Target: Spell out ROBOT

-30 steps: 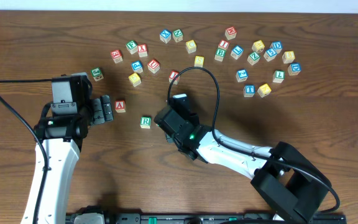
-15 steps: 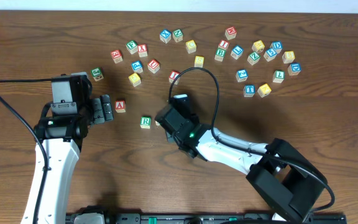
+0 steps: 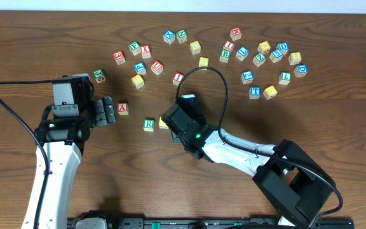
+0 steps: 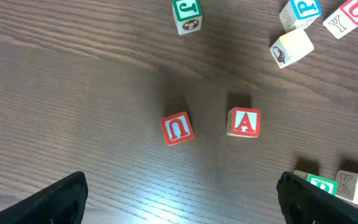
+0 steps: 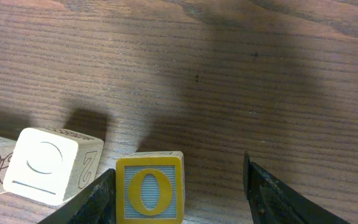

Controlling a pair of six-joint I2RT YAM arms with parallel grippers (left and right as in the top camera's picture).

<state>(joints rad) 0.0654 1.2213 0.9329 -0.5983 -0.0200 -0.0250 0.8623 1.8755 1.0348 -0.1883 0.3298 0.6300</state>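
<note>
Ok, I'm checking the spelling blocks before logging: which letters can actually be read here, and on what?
"O": yellow on blue, O cube, right wrist view.
"R": green, R cube, overhead view.
"A": red, A cube, left wrist view.
"U": red, U cube, left wrist view.
"J": green, J cube, left wrist view.
Far cubes in the overhead view: letters too small to read surely.

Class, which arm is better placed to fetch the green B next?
Right. The right gripper, open beside the O cube, is nearer the green B; the left gripper hovers by the red A.
</note>
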